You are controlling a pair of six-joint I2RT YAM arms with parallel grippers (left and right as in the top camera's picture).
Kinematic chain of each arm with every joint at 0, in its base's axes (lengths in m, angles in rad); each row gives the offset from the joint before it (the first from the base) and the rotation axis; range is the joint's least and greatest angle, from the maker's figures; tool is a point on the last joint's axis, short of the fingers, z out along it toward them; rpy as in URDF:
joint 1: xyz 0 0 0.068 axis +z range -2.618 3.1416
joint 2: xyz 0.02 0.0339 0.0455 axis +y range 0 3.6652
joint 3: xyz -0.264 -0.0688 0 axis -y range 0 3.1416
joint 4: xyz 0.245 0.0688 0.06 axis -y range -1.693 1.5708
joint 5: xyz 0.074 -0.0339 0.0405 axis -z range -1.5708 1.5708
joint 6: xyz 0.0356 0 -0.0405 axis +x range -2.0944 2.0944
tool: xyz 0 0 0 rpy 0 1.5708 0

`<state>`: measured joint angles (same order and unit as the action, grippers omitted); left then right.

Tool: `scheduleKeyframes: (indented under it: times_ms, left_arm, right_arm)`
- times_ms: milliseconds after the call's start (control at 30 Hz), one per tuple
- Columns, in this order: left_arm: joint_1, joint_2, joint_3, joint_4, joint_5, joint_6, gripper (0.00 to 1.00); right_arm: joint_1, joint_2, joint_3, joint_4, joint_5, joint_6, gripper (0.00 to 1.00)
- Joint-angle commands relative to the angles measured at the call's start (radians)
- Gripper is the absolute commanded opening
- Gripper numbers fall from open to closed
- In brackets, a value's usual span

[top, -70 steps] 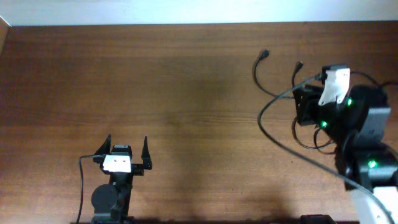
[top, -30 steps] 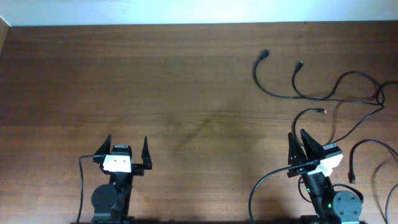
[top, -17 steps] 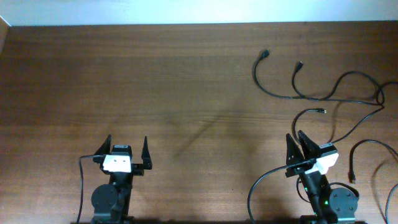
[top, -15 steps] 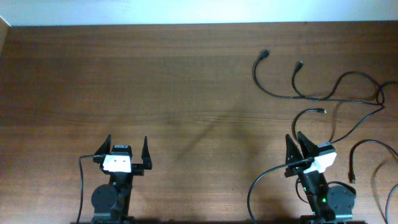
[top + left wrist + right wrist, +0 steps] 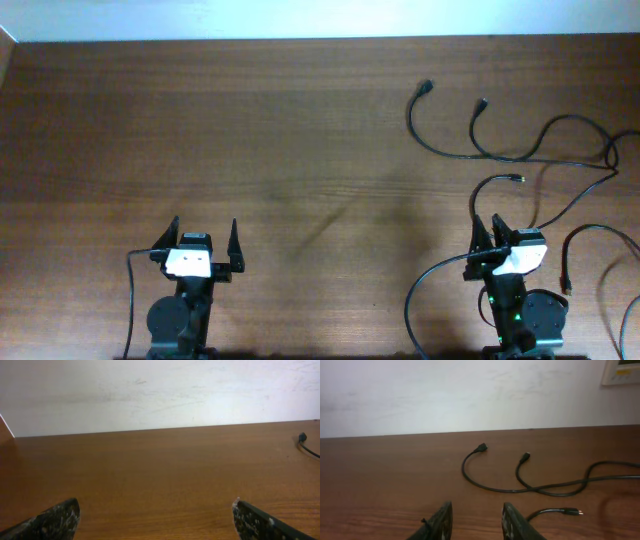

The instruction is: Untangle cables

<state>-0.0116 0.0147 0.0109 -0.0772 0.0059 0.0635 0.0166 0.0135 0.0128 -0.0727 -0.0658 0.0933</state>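
— What does the overhead view add?
— The whole spread: thin black cables (image 5: 512,158) crossing loosely near the tabletop's (image 5: 250,120) far right corner, and one more curling by the right edge. The left wrist view catches only a single plug (image 5: 302,437).
— And the arms?
— Both sit low at the near edge. The left gripper (image 5: 203,236) gapes wide and empty; the right gripper (image 5: 488,230) is narrowly parted, holding nothing.

Thin black cables (image 5: 490,157) lie slack at far right — looped, crossing, plug ends apart.
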Motion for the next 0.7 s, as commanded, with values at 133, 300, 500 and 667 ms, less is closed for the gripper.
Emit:
scheduleKeyframes:
  times_ms: [133,300,500,667]
  left_arm:
    - [0.006,-0.010,-0.002,-0.007,-0.010,-0.003,0.99]
    - [0.006,-0.010,-0.002,-0.007,-0.010,-0.003,0.99]
    - [0.006,-0.010,-0.002,-0.007,-0.010,-0.003,0.99]
    - [0.006,-0.010,-0.002,-0.007,-0.010,-0.003,0.99]
  right_arm:
    - [0.003,-0.010,-0.007,-0.008,0.056,-0.011,0.32]
    - [0.003,-0.010,-0.007,-0.007,0.056,-0.011,0.32]
    - [0.003,-0.010,-0.007,-0.007,0.055,-0.011,0.32]
    - [0.003,-0.010,-0.007,-0.007,0.055,-0.011,0.32]
